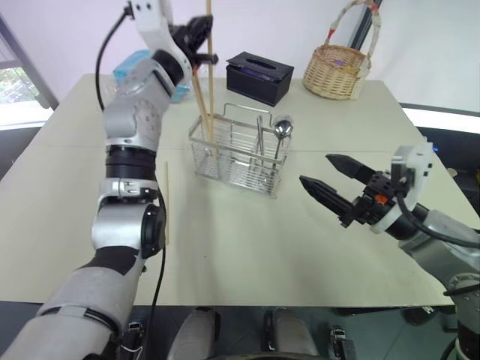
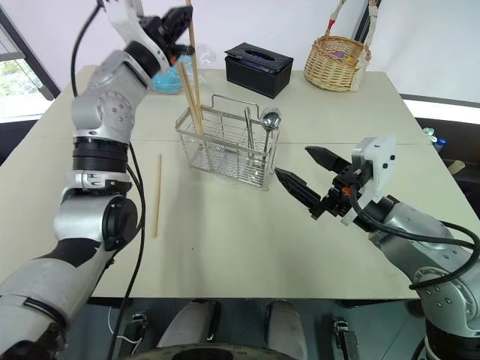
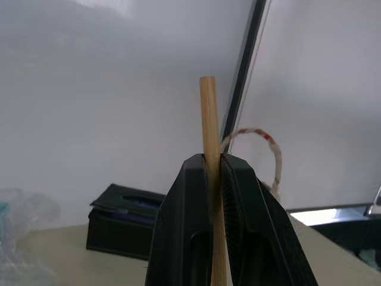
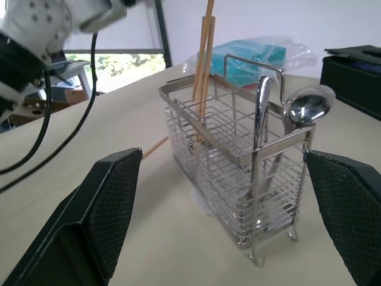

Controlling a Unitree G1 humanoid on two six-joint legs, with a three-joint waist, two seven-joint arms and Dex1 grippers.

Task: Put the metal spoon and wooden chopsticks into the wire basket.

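The wire basket (image 1: 238,154) stands mid-table. In its right compartment the metal spoon (image 1: 283,128) stands upright, bowl on top. High above the basket's left end, my left gripper (image 1: 201,36) is shut on a wooden chopstick (image 3: 208,119), which hangs upright with its lower end inside the left compartment. More chopsticks (image 4: 204,65) lean in that same compartment. Another chopstick (image 1: 166,202) lies flat on the table left of the basket. To the right of the basket, my right gripper (image 1: 315,169) is open and empty, its fingers (image 4: 113,208) pointing at the basket.
A black tissue box (image 1: 259,76) sits behind the wire basket. The round wicker basket (image 1: 337,69) with its tall handle is at the back right. A blue packet in clear plastic (image 4: 262,50) lies at the back left. The table's front edge (image 1: 300,304) is near.
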